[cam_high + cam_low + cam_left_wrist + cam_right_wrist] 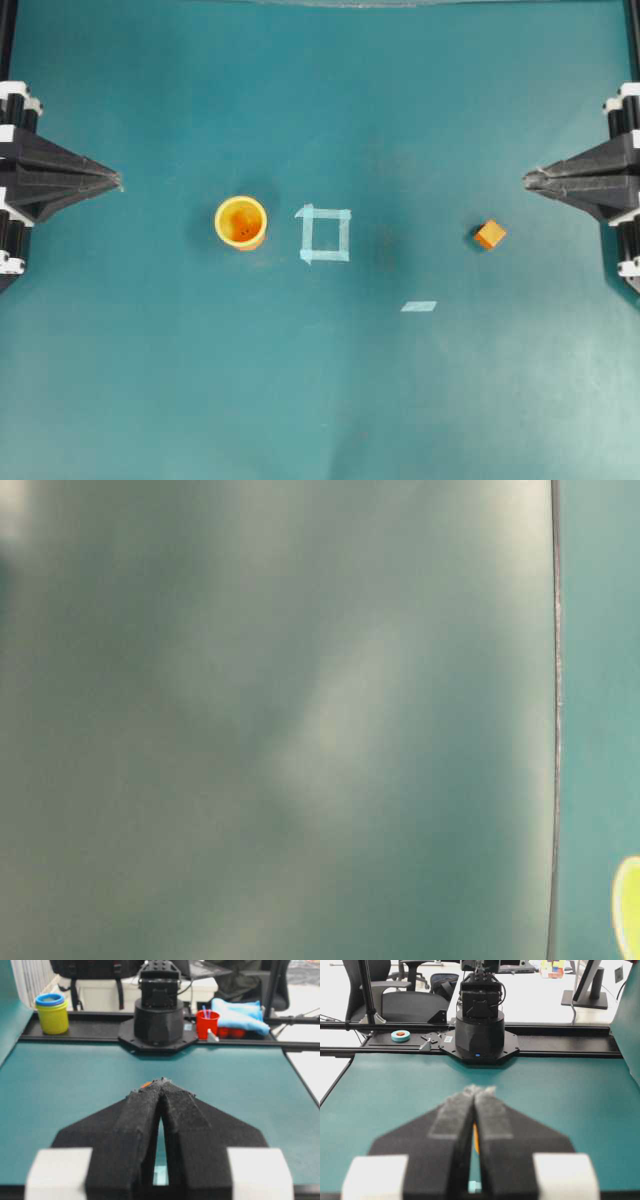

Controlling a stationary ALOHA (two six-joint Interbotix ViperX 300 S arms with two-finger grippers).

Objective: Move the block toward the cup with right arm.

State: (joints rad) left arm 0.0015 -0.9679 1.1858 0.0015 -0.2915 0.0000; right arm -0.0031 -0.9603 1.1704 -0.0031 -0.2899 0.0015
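Block (490, 234): lay free on the mat, well right of the cup (241, 222), the tape square (325, 234) between them.
Right gripper (527, 179): fingers together, empty, parked near the block, probably awaiting the push.
Left gripper (118, 180): pressed together, idle.

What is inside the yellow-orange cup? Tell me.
The cup shows a darker orange bottom with small dark specks and nothing else; its near inner wall is hidden by the rim.

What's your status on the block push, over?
Both grippers shut and parked at the table edges: left gripper, right gripper. Block untouched near right gripper. Cup far across; only the flat tape square between them.
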